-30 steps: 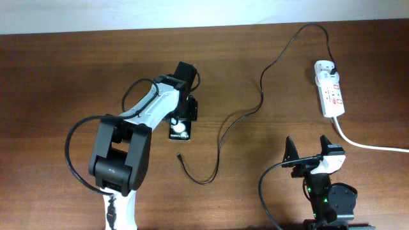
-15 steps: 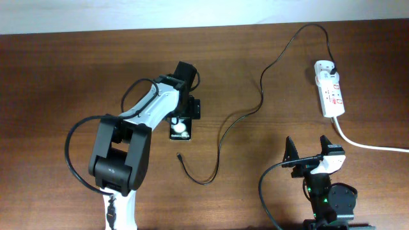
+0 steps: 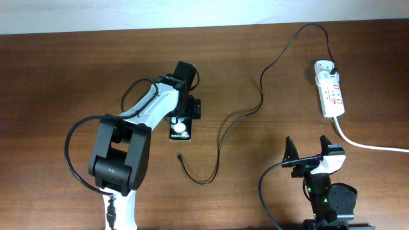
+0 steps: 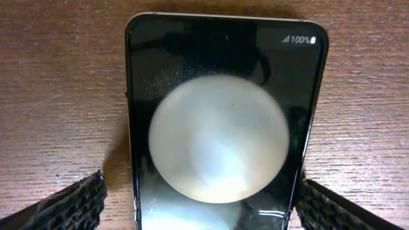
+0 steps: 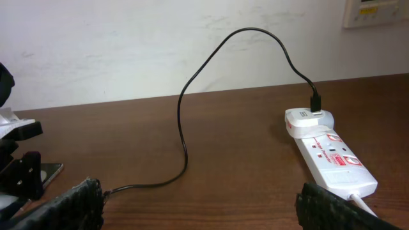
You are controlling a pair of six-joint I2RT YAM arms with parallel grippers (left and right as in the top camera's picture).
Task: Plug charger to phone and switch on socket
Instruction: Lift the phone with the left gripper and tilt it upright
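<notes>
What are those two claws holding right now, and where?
Nothing. The left gripper is open astride the phone; the right gripper is open and empty.

Left gripper (image 3: 184,114) fingers (image 4: 73,203) flank the phone (image 3: 180,130); the cable (image 5: 179,118) loops across open table (image 3: 64,76) toward the socket (image 3: 330,94).

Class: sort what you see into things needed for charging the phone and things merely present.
Needed: small black glossy smartphone; long thin black charger cable; white elongated power strip.
Merely present: brown wooden table; cream wall panel.
</notes>
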